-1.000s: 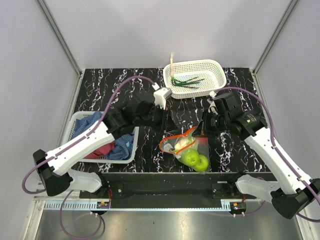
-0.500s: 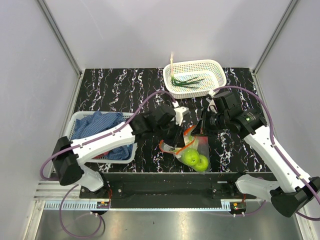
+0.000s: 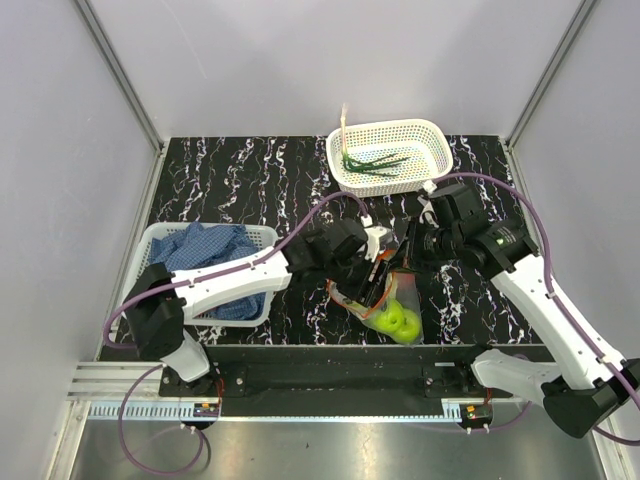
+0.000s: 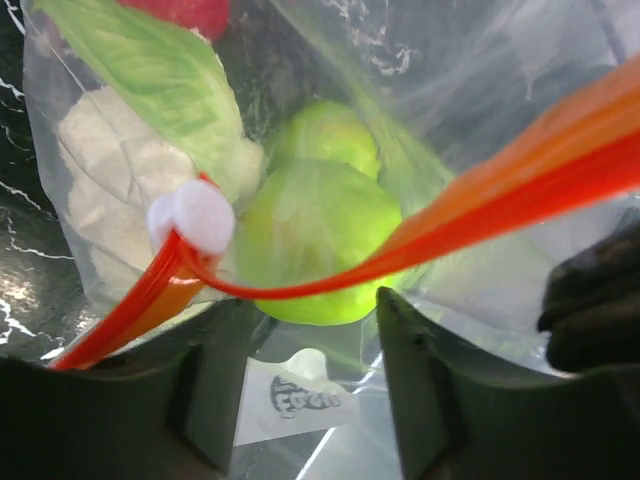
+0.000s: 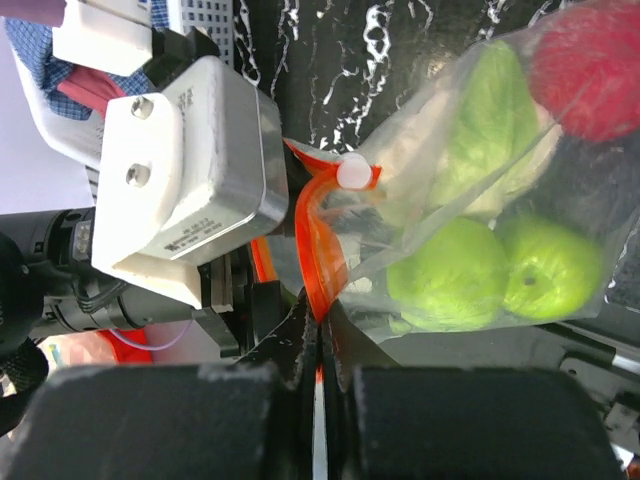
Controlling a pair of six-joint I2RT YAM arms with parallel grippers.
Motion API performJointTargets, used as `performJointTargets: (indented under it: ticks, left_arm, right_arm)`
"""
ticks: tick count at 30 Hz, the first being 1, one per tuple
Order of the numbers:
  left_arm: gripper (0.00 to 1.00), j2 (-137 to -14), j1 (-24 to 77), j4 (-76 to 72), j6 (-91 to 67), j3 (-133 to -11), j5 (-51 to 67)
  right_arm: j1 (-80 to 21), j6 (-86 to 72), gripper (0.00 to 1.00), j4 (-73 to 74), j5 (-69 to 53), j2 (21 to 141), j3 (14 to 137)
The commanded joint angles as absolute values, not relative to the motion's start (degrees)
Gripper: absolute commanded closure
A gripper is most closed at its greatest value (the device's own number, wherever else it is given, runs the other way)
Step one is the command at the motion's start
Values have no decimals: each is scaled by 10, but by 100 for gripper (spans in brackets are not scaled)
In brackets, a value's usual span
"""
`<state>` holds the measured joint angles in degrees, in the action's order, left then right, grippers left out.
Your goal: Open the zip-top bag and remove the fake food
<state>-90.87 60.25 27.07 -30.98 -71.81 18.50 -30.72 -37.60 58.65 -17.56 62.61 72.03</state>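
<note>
The right gripper point(image 5: 318, 345) is clenched on the orange-red zip strip point(image 5: 308, 255) of the zip-top bag point(image 5: 410, 215). The left gripper point(image 4: 310, 370) is released, its fingers spread just under the strip beside the white slider point(image 4: 195, 215). The bag lies near the front edge of the table point(image 3: 250, 180). Its long axis runs from the mouth, at the grippers, toward the lime-green fruits point(image 3: 400, 322) at its near end.

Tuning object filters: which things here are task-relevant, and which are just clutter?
Job: zip-top bag, right gripper pinching its orange strip; lime-green fruits, cabbage piece, red piece inside; green onion in far white basket.
Lying about: near-left basket, blue cloth in it.
</note>
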Motion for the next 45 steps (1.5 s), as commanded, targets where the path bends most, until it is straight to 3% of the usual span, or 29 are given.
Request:
performJointTargets:
  ticks: [1, 8, 10, 23, 26, 27, 30, 31, 33, 45]
  left_arm:
    - [31, -924, 621, 232, -297, -715, 195]
    - [9, -938, 635, 205, -315, -696, 171]
    - [8, -940, 637, 177, -320, -693, 171]
    - [17, -1020, 673, 87, -359, -710, 141]
    - [37, -1017, 679, 89, -355, -702, 134]
    - [48, -1011, 679, 93, -354, -699, 125]
    - [60, -984, 679, 125, -341, -705, 99]
    - [70, -978, 679, 138, -338, -713, 92]
    - [79, -962, 679, 183, -329, -731, 75]
    - [92, -876, 679, 335, -373, -822, 1]
  right_arm:
    - [-308, -397, 100, 559, -179, 601, 723]
    - [-308, -418, 100, 559, -174, 570, 684]
    - [-308, -424, 100, 559, -172, 556, 667]
    - [-308, -444, 100, 598, -165, 528, 662]
    - [-308, -438, 100, 607, -163, 527, 667]
    - [-308, -436, 100, 611, -163, 523, 667]
    - [-308, -424, 100, 620, -157, 513, 666]
    - [-308, -419, 100, 623, -153, 511, 666]
    - [-308, -408, 100, 632, -145, 500, 662]
    - [-307, -364, 100, 678, -69, 461, 662]
